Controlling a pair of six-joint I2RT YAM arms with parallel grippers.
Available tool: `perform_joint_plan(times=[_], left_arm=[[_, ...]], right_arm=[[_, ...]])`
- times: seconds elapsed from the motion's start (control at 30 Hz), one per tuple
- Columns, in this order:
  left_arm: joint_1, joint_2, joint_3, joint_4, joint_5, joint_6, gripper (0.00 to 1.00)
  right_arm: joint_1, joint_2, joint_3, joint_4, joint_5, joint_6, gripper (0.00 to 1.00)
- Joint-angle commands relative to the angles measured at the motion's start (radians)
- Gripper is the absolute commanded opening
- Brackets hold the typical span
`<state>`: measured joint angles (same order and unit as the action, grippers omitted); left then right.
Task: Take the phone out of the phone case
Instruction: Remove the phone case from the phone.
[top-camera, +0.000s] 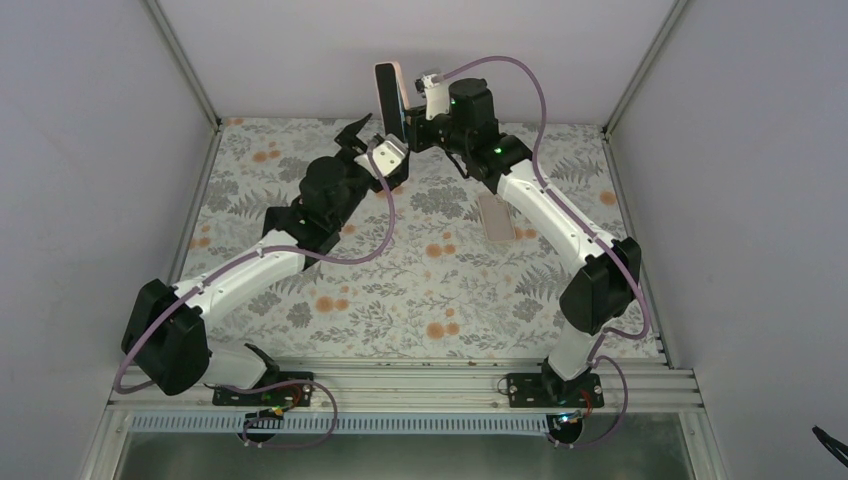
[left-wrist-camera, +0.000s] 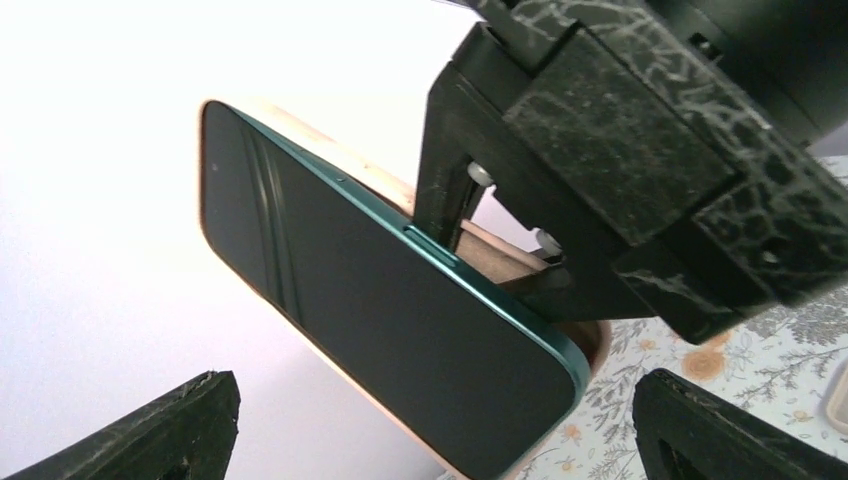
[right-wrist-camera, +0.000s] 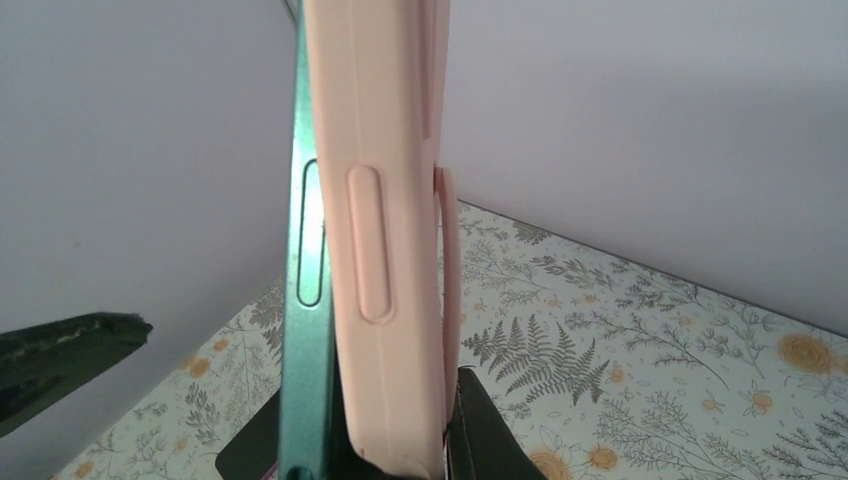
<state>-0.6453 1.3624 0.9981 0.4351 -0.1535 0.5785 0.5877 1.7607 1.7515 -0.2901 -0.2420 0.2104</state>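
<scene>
From above, the right hand (top-camera: 410, 125) is raised over the far side of the floral-printed worktop (top-camera: 400, 300). Its two black fingers are clamped on the case of a slim black phone (top-camera: 386, 105) with a glossy dark screen. The phone stands almost upright above that hand and sits in a thin salmon-pink case (top-camera: 398, 72) with rounded corners. The left hand (top-camera: 383, 138) is just beside the phone on its screen side, fingers spread apart and holding nothing. A pale pinkish flat rectangular slab (top-camera: 497, 218) lies on the worktop under the right forearm, well apart from both hands. In the left wrist view the phone (left-wrist-camera: 390, 330) slants across the middle, screen towards the camera and a green metal frame along its upper edge. The pink case (left-wrist-camera: 330, 150) shows behind it as a rim. The right hand's fingers (left-wrist-camera: 445, 190) press on the case from above right, and the left hand's own fingertips (left-wrist-camera: 160, 430) stand wide at the bottom corners, apart from the phone. In the right wrist view the case's side wall (right-wrist-camera: 385, 200), with its long moulded button, rises straight from between the hand's fingers. The phone's green frame (right-wrist-camera: 305, 330) runs along its left.
</scene>
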Motion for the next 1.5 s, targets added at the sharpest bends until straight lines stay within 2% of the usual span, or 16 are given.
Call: perform_joint_plan(times=[0.0,0.17,0.43,0.63,0.93,1.2,1.47], left_arm=[[-0.005,-0.003,-0.012,0.078,-0.063,-0.006,0.96],[-0.007,0.049,0.008,0.101,-0.149,0.013,0.92],[-0.029,0.085,0.015,0.153,-0.206,0.027,0.88],[-0.037,0.069,-0.024,0.307,-0.321,0.03,0.8],[-0.048,0.044,-0.018,0.329,-0.32,0.012,0.8],[-0.056,0.016,0.013,0.162,-0.158,-0.091,0.89],[-0.057,0.029,0.036,0.136,-0.156,-0.103,0.9]], right_arm=[[-0.002,-0.037,-0.002,0.091,-0.004,0.006,0.03],[0.0,-0.04,-0.005,0.094,-0.015,0.01,0.03],[-0.001,-0.048,-0.006,0.097,-0.023,0.021,0.03],[-0.001,-0.06,-0.024,0.105,-0.026,0.023,0.03],[-0.001,-0.066,-0.045,0.117,-0.026,0.024,0.03],[-0.001,-0.062,-0.048,0.118,-0.011,0.021,0.03],[-0.001,-0.063,-0.047,0.118,-0.015,0.021,0.03]])
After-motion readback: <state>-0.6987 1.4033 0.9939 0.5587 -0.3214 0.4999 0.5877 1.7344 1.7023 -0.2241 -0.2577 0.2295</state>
